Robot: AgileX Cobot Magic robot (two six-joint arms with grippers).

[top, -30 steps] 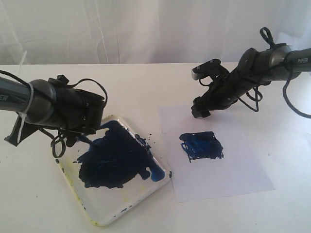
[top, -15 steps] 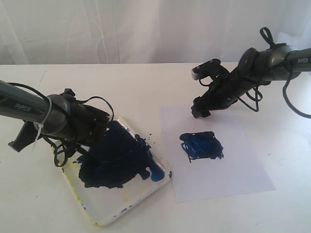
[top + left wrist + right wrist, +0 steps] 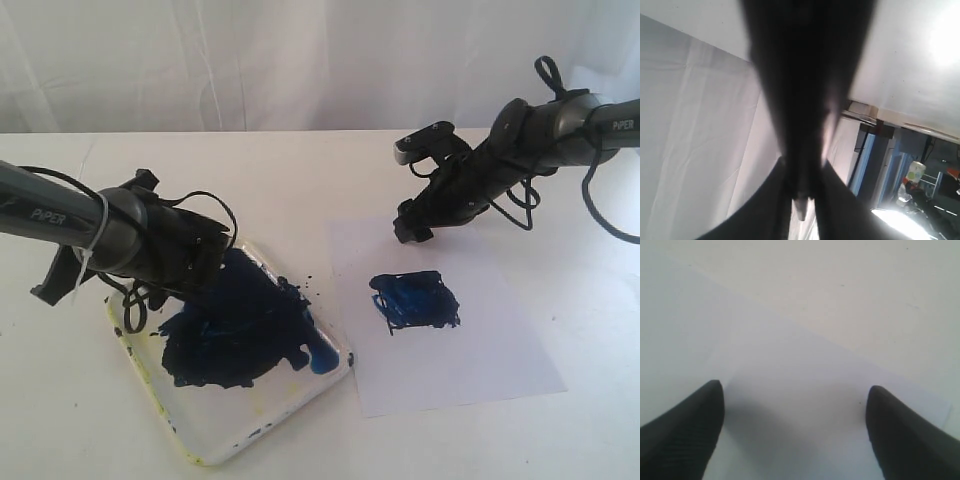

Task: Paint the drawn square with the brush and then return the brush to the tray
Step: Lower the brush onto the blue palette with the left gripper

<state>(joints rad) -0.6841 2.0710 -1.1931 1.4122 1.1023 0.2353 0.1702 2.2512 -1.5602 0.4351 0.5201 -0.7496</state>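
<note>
**Brush gripped over the tray, square smeared blue**

We see the tray [image 3: 250,425] on the left half of the counter [image 3: 300,180], toward its near edge, turned so that one corner points at that edge; a big blue-black paint blotch [image 3: 235,330] covers much of its floor. The left arm [image 3: 70,225] reaches low over the tray's far-left corner, its wrist just above the far end of the blotch. In the left wrist view the left fingers [image 3: 760,215] stand close together with a dark thin stick running between them; we take that for the brush [image 3: 802,125], gripped and blurred by nearness. In the exterior view the wrist hides the brush, so we cannot tell whether its tip touches the paint.

On the right half of the counter lies a white paper sheet [image 3: 500,360], apart from the tray; the drawn square [image 3: 415,300] sits in the sheet's left part, its inside smeared dark blue and ragged at the borders. The right arm [image 3: 550,125] hangs above the sheet's far edge, clear of the square; the right fingers [image 3: 685,435] are spread wide with nothing between them, only paper and bare counter beneath. A white curtain [image 3: 300,60] closes off the counter's far edge.
</note>
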